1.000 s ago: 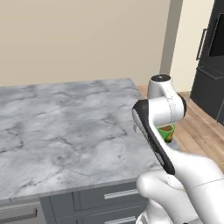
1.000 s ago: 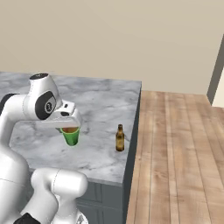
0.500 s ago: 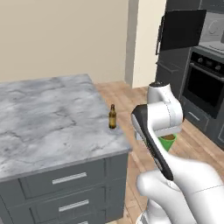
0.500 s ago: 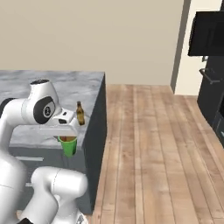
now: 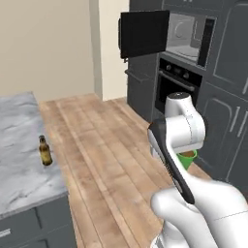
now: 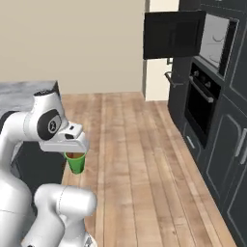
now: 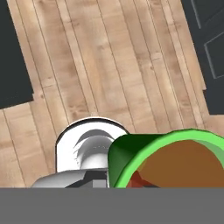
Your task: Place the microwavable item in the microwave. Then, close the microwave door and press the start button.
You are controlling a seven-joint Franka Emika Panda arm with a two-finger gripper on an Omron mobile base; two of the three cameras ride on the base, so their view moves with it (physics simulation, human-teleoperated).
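- One slim brown bottle (image 5: pixel 45 150) stands upright on the grey marble counter (image 5: pixel 19 164), near its edge, well apart from me and from the appliances.
- Bare wooden floor (image 6: pixel 135 159) lies between me and the dark cabinet wall; nothing stands on it along that stretch.
- At that wall the black oven (image 6: pixel 201 103) with its bar handle sits directly under the microwave (image 5: pixel 186 35).
- The microwave door (image 6: pixel 172 34) is swung wide open, its black inner face turned into the room, sticking out from the left side of the opening.
- My gripper (image 6: pixel 75 155) is pinched tight on the green cup (image 6: pixel 75 162), holding it by the rim; the cup hangs upright in the air over the floor, close in front of my own body and well away from the microwave.
- Brown liquid fills the cup near to the rim, seen in the hand view (image 7: pixel 175 164), where the cup crowds the lower right corner.
- The microwave's pale grey interior holds a round turntable (image 5: pixel 183 31); I can make out nothing resting on it.
- From the left base view my own arm hides only part of the cup, leaving much of its rim and green side in view; the right base view shows it whole.
- The dark control panel (image 5: pixel 208 42) at the microwave's right shows in the left base view, but the start button is too small to make out.
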